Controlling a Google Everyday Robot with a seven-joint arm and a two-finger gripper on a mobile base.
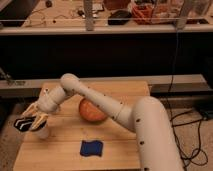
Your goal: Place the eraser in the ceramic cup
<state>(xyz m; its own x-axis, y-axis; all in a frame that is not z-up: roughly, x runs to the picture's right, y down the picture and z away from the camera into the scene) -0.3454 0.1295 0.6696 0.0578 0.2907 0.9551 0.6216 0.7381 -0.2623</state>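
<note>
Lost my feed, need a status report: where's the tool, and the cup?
Tool at table's left edge, directly over ceramic cup. Dark object at its tips. Orange bowl and blue cloth clear of it.

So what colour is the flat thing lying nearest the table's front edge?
Dark blue, in the camera view; the gripper is far left.

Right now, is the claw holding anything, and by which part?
The claw, right above the ceramic cup, has a dark object with a white patch at its fingertips; whether and where it grips it cannot be told.

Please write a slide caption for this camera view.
Robot hand hovers over small off-white ceramic cup on wooden table.
</note>
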